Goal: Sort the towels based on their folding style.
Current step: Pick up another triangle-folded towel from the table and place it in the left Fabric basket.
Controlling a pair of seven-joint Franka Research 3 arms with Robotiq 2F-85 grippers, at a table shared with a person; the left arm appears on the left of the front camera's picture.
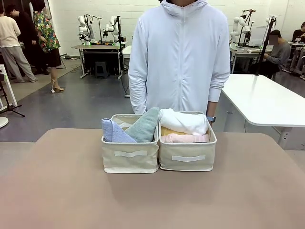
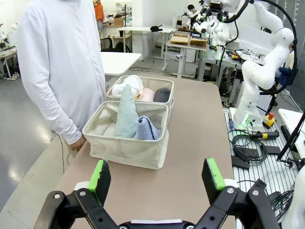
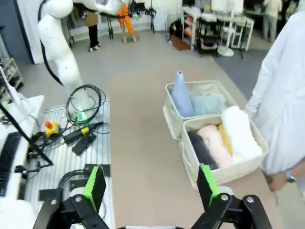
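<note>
both grippers (image 2: 158,175) (image 3: 151,186) hang wide open, holding nothing.
towels (image 1: 183,122) look sorted, so keep your arms clear of the baskets (image 1: 130,162).

Two beige baskets sit touching, side by side at mid-table: the left basket (image 1: 129,161) and the right basket (image 1: 187,162), each with a white handle strip in front. The tan table (image 1: 57,191) lies bare around them. A person in a white jacket (image 1: 178,57) stands just behind, watch (image 1: 210,119) on one wrist.
</note>
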